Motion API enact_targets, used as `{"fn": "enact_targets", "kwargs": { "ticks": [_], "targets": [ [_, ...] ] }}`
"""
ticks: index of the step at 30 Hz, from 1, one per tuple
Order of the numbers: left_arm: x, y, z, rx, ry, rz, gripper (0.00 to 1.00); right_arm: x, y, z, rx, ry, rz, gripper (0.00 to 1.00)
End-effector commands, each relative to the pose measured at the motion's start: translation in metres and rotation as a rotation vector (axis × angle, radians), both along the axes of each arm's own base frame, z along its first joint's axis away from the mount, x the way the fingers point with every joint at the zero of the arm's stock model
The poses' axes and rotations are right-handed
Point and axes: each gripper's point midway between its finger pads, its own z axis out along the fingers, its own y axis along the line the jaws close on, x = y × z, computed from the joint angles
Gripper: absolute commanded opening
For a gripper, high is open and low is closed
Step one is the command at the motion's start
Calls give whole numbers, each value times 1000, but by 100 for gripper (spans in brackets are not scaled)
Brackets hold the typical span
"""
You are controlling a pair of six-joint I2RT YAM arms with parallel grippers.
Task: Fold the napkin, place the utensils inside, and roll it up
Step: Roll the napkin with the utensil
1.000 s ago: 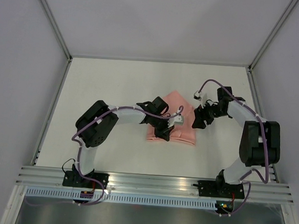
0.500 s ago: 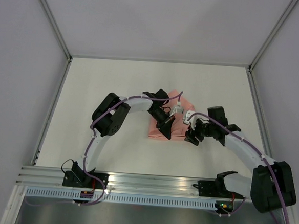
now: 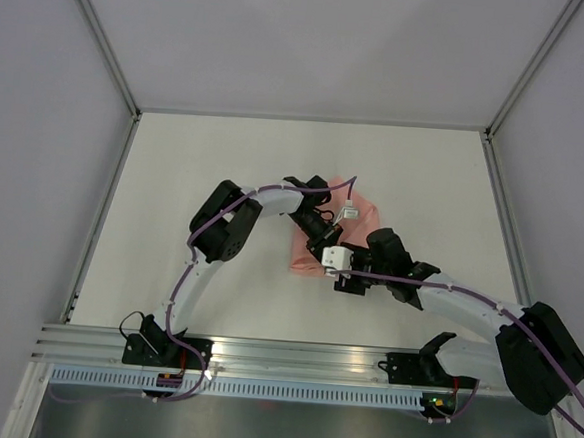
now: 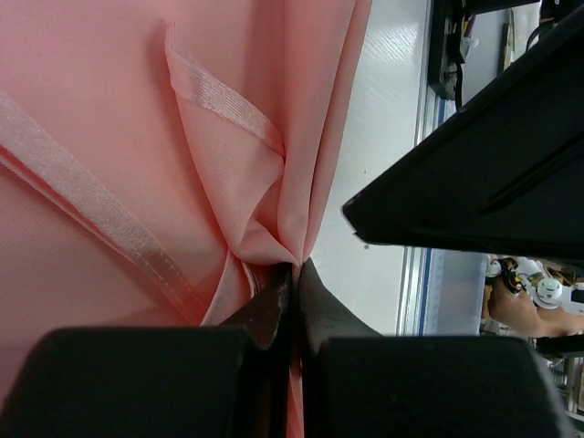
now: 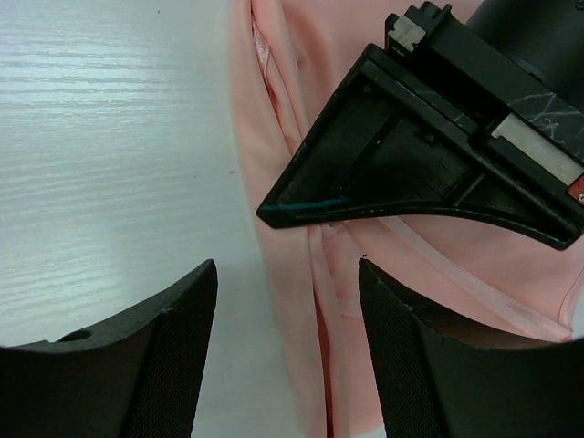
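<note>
Near the middle of the table [image 3: 195,172], the napkin [image 3: 364,222] lies folded into a small layered patch, with both arms reaching in over it. The left gripper [image 3: 322,249] comes at it from the left and sits over the cloth's near-left part. Seen from the left wrist, this gripper [image 4: 290,274] is clenched on a pinch of napkin [image 4: 137,137]. Its jaws are pressed together with a gathered bit of cloth caught at their tips, and pleats fan out from the pinch. A hem [image 4: 91,192] crosses the cloth on a slant, and a second, shorter stretch runs down toward the pinch. Bare table [image 4: 383,137] shows just beside the cloth's edge, and a black part of the right arm [image 4: 484,173] fills the space beyond it.

The right gripper [image 3: 340,279] reaches across from the right and sits just beside the left one, at the napkin's near edge. From the right wrist, this gripper [image 5: 285,274] is released, its jaws wide apart with nothing between them. One jaw is over bare table [image 5: 91,137] and the other over the napkin [image 5: 328,365], whose edge runs between them. The left gripper [image 5: 274,213] is close ahead, its black body slanting across the pink cloth. Whether the right jaws touch the surface cannot be told.
</note>
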Motion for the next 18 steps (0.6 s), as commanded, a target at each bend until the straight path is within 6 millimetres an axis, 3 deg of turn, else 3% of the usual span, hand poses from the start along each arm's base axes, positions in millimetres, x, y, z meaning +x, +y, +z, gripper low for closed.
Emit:
{"fn": "enact_targets", "kwargs": {
  "ticks": [1, 7, 14, 17, 18],
  "targets": [
    [-2, 9, -27, 101, 10, 2, 2, 19, 9, 2, -2, -108, -16, 69],
    [-3, 10, -29, 107, 10, -1, 2, 34, 13, -4, -17, -137, -47, 69],
    [-2, 9, -30, 103, 13, -2, 2, 28, 14, -21, -58, -81, -17, 67],
    [-1, 8, -30, 96, 4, -9, 2, 25, 13, -25, -75, -56, -13, 56],
    [-1, 8, -29, 95, 3, -10, 2, 24, 13, -26, -77, -47, -10, 46]
  ]
}}
